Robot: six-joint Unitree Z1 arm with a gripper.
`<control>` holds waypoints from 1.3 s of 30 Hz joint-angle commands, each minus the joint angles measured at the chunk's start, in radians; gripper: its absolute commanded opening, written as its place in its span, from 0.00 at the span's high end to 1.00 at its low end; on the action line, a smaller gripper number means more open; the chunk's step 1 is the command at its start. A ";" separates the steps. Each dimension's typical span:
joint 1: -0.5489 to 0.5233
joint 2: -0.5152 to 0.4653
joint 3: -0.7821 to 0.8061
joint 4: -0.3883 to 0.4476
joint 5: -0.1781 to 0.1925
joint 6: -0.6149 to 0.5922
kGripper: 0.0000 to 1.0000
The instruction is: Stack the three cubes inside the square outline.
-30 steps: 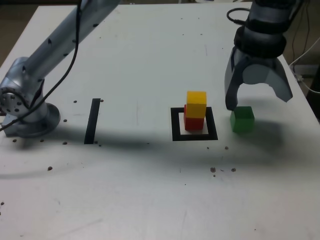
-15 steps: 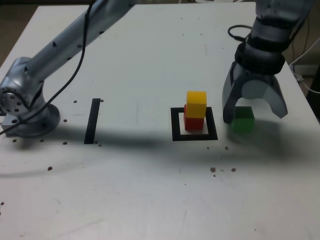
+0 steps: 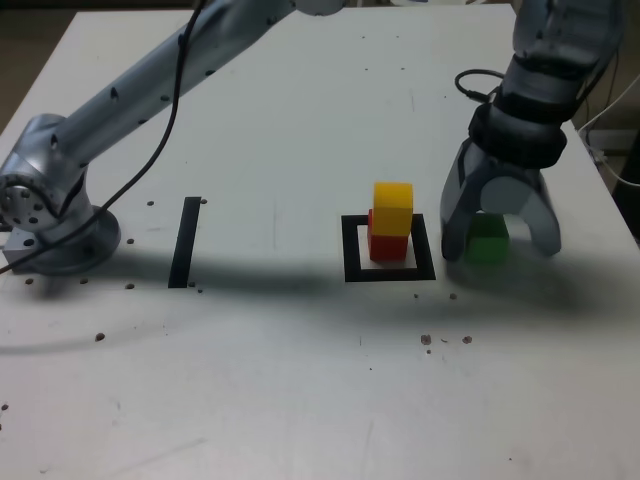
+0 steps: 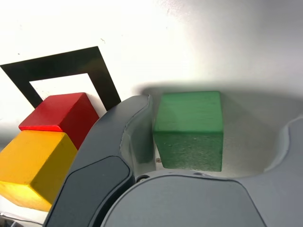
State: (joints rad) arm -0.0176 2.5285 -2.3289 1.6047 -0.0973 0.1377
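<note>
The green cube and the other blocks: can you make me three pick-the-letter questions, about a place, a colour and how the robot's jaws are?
1. Where is the solid green cube?
A) On the straight black strip
B) Between the robot's jaws, outside the outline
C) Inside the square outline

2. What colour is the block on top of the stack?
A) Yellow
B) Red
C) Green

3. How are the grey jaws?
A) Shut tight on nothing
B) Holding the red block
C) Open, with space beside the green cube

Answers:
1: B, the cube sits on the white table, beyond the thick black square outline.
2: A, the matte yellow block rests on the matte red block.
3: C, the wrist view shows a gap between the cube and one jaw.
</note>
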 commanded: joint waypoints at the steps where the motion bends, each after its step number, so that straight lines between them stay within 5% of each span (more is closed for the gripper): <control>1: 0.000 0.011 0.004 0.030 -0.009 -0.004 0.24; 15: 0.000 0.057 -0.022 0.029 -0.002 -0.018 0.79; 29: -0.024 0.022 -0.033 0.031 0.031 -0.025 0.83; 39: -0.034 -0.144 0.031 0.034 0.088 -0.034 0.83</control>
State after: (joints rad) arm -0.0491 2.4249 -2.3062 1.6052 -0.0173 0.1062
